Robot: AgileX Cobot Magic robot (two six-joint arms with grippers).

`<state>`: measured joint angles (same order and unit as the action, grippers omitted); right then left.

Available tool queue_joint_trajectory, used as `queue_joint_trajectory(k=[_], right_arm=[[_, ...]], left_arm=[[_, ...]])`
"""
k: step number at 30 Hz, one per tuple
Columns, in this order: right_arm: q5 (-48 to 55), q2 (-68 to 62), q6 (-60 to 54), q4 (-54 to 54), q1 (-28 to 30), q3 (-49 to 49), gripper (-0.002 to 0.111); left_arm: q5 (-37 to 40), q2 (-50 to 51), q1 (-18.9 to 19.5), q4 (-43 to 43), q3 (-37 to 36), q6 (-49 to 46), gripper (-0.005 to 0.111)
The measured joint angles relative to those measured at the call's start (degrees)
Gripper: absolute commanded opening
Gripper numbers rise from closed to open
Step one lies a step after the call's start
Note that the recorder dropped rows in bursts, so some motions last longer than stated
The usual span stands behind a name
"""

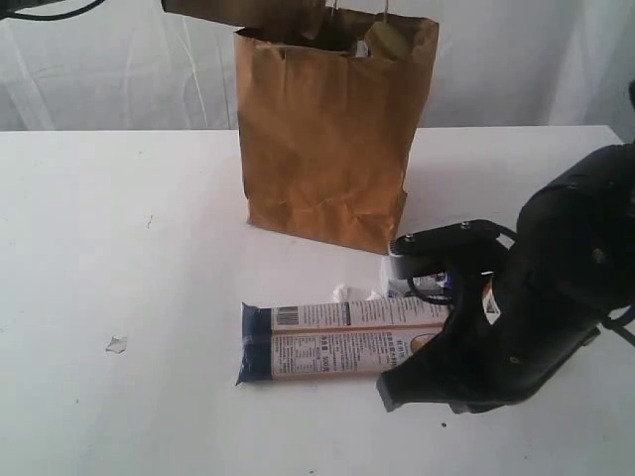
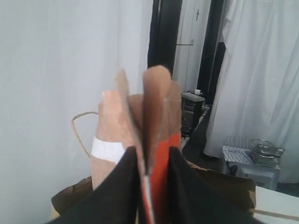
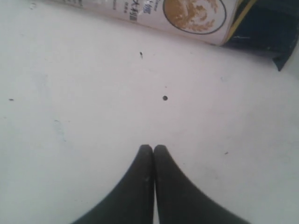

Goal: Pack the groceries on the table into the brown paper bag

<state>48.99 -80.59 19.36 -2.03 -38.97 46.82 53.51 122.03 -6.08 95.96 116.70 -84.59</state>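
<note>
The brown paper bag [image 1: 327,149] stands upright at the back middle of the table [image 1: 119,228]. In the left wrist view my left gripper [image 2: 152,151] is shut on the brown pouch with the orange mark [image 2: 154,102], held just above the bag's open mouth [image 2: 70,196]. The long dark-blue-and-white packet [image 1: 337,342] lies flat in front of the bag. My right gripper [image 3: 153,148] is shut with nothing in it, low over the bare tabletop beside that packet's end [image 3: 191,11]. A round-topped thing, perhaps the jar or can, shows in the bag's mouth.
The right arm [image 1: 526,307] covers the packet's right end. A small white-and-blue thing [image 1: 399,281] peeks out behind that arm; I cannot tell what it is. White crumbs [image 1: 117,344] lie on the left of the table. A bag handle [image 2: 79,130] loops up beside the pouch.
</note>
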Motion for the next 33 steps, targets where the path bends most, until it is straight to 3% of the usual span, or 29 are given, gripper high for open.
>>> queue_joint_trajectory(k=[6, 11, 12, 14, 16, 25, 29, 33], right_arm=[[-2.34, 2.43, 0.0, 2.75, 0.0, -0.09, 0.0], [-2.57, 4.5, 0.0, 3.51, 0.0, -0.09, 0.0], [-2.57, 4.8, 0.0, 3.51, 0.0, -0.09, 0.0], [-2.57, 5.56, 0.0, 3.76, 0.0, -0.09, 0.0], [-2.57, 5.93, 0.0, 4.61, 0.0, -0.09, 0.0], [-2.57, 5.93, 0.0, 7.5, 0.0, -0.09, 0.0], [-2.57, 5.93, 0.0, 7.5, 0.0, -0.09, 0.0], [-3.27, 5.93, -0.62, 7.5, 0.0, -0.09, 0.0]], left_arm=[[2.04, 1.33, -0.11, 0.11, 0.54, -2.04, 0.002], [1.69, 1.33, -0.28, -0.13, 0.54, -1.33, 0.027], [1.17, 1.43, -0.47, -0.42, 0.54, -1.33, 0.039], [-0.1, 1.4, -1.29, -1.44, 0.8, -1.33, 0.05], [-0.22, 1.4, -2.09, -1.44, 1.02, -1.33, 0.055], [1.48, 1.4, -2.66, -1.44, 1.05, 0.1, 0.055], [1.73, 0.4, -1.08, -1.44, 1.05, 0.38, 0.054], [3.1, -1.31, 1.77, -1.44, 1.05, 3.46, 0.037]])
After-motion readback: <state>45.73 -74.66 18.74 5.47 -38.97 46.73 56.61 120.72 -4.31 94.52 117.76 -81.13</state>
